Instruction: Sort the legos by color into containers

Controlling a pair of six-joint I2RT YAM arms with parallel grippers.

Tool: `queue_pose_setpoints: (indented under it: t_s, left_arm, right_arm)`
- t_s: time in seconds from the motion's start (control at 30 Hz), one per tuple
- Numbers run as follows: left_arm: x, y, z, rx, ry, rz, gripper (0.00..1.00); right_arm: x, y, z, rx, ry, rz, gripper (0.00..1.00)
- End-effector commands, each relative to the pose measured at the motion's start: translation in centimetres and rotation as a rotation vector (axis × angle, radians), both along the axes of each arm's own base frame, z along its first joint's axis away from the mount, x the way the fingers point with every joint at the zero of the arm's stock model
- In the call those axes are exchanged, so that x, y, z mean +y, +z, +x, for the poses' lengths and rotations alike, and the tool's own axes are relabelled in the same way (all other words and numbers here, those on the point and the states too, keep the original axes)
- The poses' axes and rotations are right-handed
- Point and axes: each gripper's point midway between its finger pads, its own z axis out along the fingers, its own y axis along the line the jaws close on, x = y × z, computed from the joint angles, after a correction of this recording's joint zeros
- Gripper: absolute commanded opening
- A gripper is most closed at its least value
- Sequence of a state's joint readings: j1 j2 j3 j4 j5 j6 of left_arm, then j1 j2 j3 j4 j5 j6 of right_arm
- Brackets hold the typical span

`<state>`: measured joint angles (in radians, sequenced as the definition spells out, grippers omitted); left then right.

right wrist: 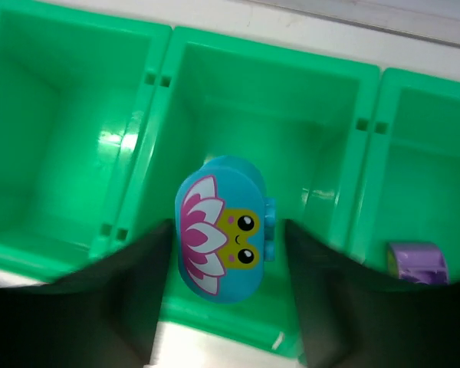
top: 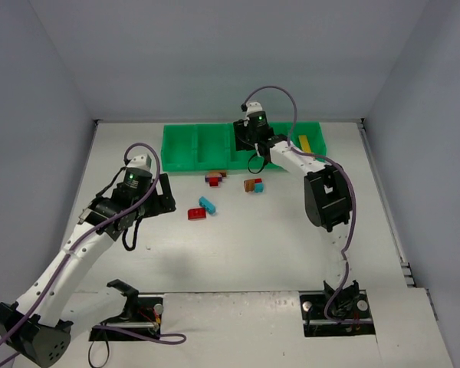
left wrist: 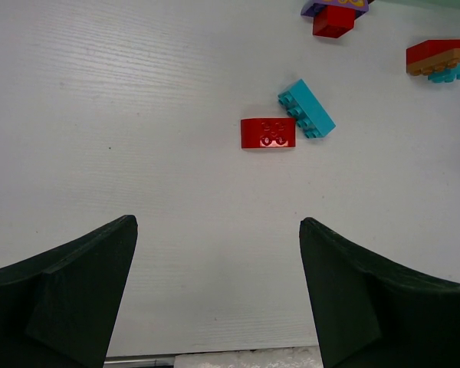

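Note:
The green tray [top: 181, 146] lies along the back of the table. My right gripper [right wrist: 227, 230] hovers over its middle compartment [right wrist: 291, 115]. A cyan brick with a flower and frog picture [right wrist: 222, 230] sits between the fingers, with a thin gap on the right side, so the jaws look open. My left gripper [left wrist: 218, 230] is open and empty, above bare table near a red brick [left wrist: 268, 133] and a cyan brick [left wrist: 307, 109]. A purple brick [right wrist: 418, 262] lies in the compartment to the right. A yellow brick [top: 303, 142] lies in the rightmost one.
Two small stacks stand in front of the tray: a purple, red and yellow one [top: 215, 178] and a red, brown and cyan one [top: 253, 185]. Both also show at the top of the left wrist view. Grey walls enclose the table on three sides.

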<state>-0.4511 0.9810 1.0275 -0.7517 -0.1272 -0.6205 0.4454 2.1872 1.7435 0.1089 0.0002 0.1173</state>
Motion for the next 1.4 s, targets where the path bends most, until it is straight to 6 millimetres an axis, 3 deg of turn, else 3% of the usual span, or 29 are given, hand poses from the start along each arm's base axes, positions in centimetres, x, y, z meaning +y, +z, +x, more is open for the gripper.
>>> queue_pose_setpoints:
  t_s: [0.0, 0.13, 0.2, 0.3, 0.43, 0.47, 0.53, 0.57, 0.67, 0.8, 1.03, 1.27, 1.37]
  left_arm:
    - [-0.3, 2.8, 1.0, -0.088, -0.009, -0.031, 0.8]
    - [-0.4, 2.8, 1.2, -0.093, -0.013, -0.027, 0.8]
    - [-0.5, 2.7, 1.3, -0.096, -0.016, -0.023, 0.8]
    - [-0.7, 2.7, 1.6, -0.102, -0.029, -0.025, 0.8]
    - [-1.0, 2.6, 2.0, -0.107, -0.043, -0.022, 0.8]
    - [-1.1, 2.5, 2.1, -0.106, -0.048, -0.019, 0.8]
    - [-1.3, 2.6, 2.2, -0.106, -0.053, -0.022, 0.8]
    - [-1.3, 2.7, 2.3, -0.108, -0.056, -0.022, 0.8]
    - [-1.5, 2.6, 2.4, -0.108, -0.064, -0.025, 0.8]
    - [-1.6, 2.7, 2.5, -0.108, -0.071, -0.023, 0.8]
    - [-1.5, 2.6, 2.2, -0.103, -0.073, -0.019, 0.8]
    - [-1.0, 2.4, 1.7, -0.099, -0.067, -0.012, 0.8]
    - [-0.9, 2.3, 1.6, -0.097, -0.064, -0.01, 0.8]
  right_arm:
    - [1.1, 5.6, 2.5, -0.144, 0.023, 0.064, 0.61]
    - [1.9, 5.7, 1.3, -0.139, 0.068, 0.064, 0.69]
    - [2.0, 7.1, 0.3, -0.158, 0.086, 0.062, 0.7]
    - [2.9, 8.8, -2.5, -0.178, 0.159, 0.065, 0.7]
    - [5.8, 11.2, -8.4, -0.194, 0.339, 0.099, 0.66]
    - [6.9, 9.6, -10.4, -0.17, 0.396, 0.071, 0.66]
    - [8.1, 9.1, -12.7, -0.148, 0.451, 0.073, 0.66]
    - [9.1, 7.6, -14.5, -0.111, 0.488, 0.068, 0.66]
    - [10.8, 4.5, -17.8, -0.035, 0.551, 0.063, 0.67]
    - [12.6, 1.4, -20.2, 0.028, 0.608, 0.038, 0.67]
    - [14.9, -2.8, -21.5, 0.098, 0.656, 0.0, 0.61]
    - [14.4, -5.7, -21.1, 0.134, 0.619, -0.045, 0.53]
    - [14.1, -6.0, -21.0, 0.132, 0.609, -0.055, 0.41]
